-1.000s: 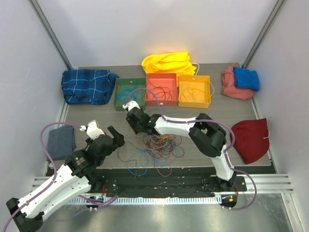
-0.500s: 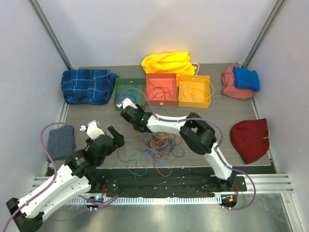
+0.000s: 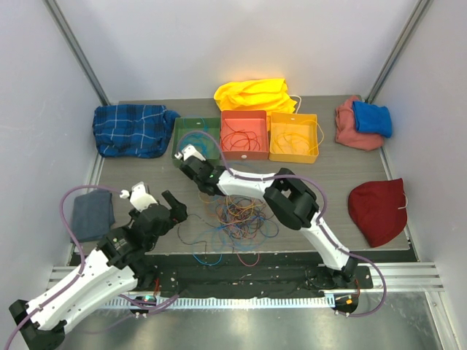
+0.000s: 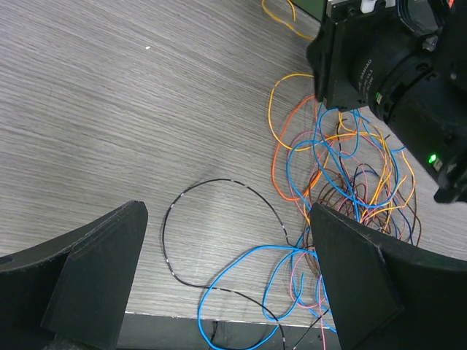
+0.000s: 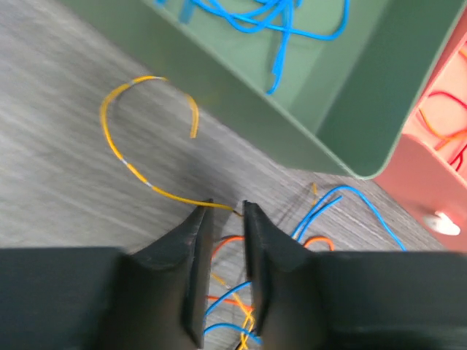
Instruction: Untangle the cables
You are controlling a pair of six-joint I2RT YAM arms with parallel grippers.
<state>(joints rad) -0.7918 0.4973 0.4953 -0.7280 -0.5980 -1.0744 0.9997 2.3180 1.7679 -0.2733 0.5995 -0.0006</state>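
Observation:
The cables [image 3: 237,219] lie in a tangled pile of blue, orange, yellow, red and brown strands at the table's front middle, also seen in the left wrist view [image 4: 343,175]. My left gripper [image 3: 175,206] hovers left of the pile, wide open and empty [image 4: 226,219], over a black cable loop [image 4: 175,219] and a blue strand. My right gripper [image 3: 187,157] is just in front of the green bin [image 3: 182,157]. Its jaws [image 5: 226,208] stand a narrow gap apart with the end of a loose yellow cable [image 5: 124,160] between the tips.
The green bin [image 5: 314,95] holds blue cables [image 5: 292,22], the red bin [image 3: 244,117] red ones, the yellow bin [image 3: 294,156] yellow ones. Cloths lie around: blue plaid [image 3: 131,130], yellow [image 3: 252,95], pink and blue [image 3: 361,120], dark red [image 3: 379,211], grey [image 3: 91,215].
My right gripper has moved left and away from the pile, towards the green bin. The left arm has not moved.

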